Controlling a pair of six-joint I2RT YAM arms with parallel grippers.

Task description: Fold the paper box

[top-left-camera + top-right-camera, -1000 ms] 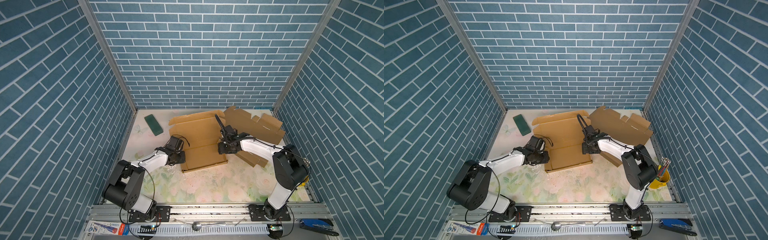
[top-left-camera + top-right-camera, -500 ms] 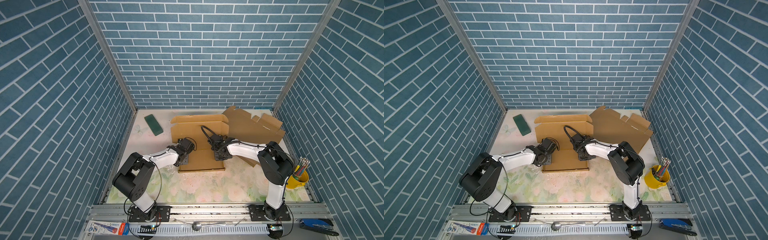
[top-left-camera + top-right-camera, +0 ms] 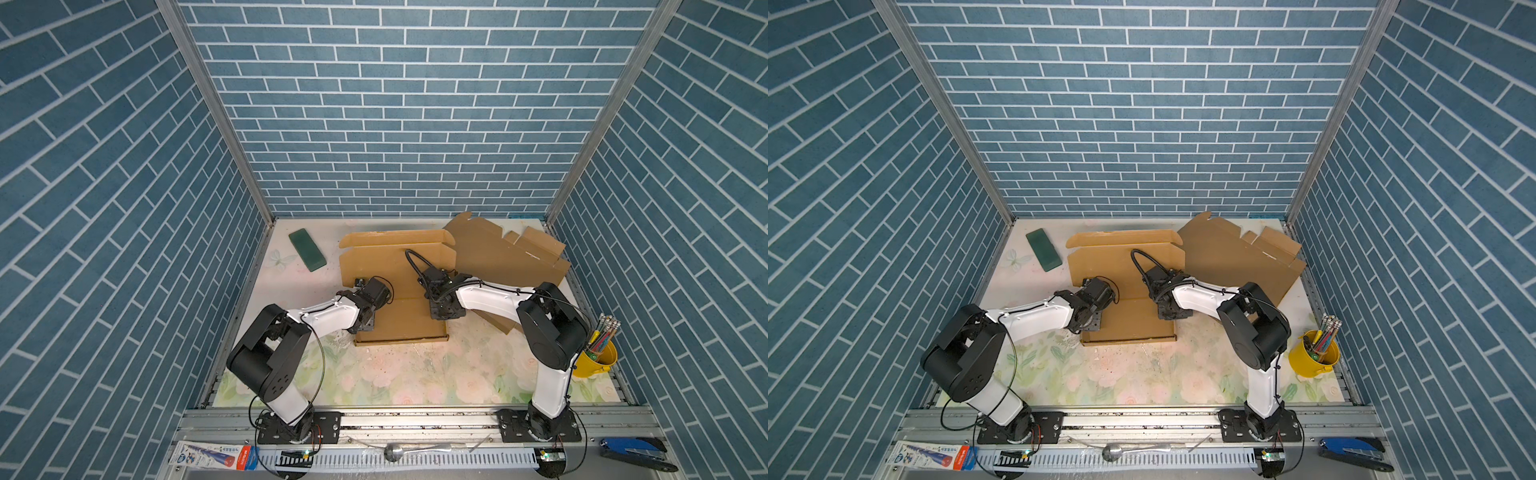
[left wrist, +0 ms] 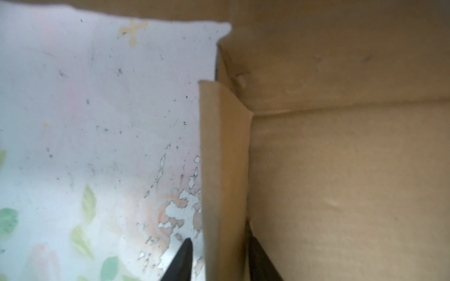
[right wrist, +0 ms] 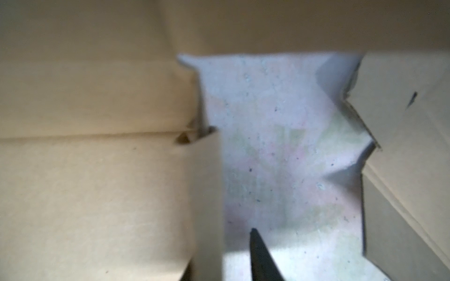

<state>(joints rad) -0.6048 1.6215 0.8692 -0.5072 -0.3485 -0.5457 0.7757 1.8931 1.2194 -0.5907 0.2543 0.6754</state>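
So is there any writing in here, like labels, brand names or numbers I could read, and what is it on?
No text here can be read clearly.
White, blue and red packet on the front ledge: printed lettering, too small and blurred to read.
Cardboard box: plain brown, no print visible.
Yellow bucket of pencils: no label visible.

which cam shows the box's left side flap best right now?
Left wrist view: the flap stands upright, close up, between the fingers of the left gripper. In both top views that gripper covers most of it. Right wrist view shows the other side of the box, not this flap.
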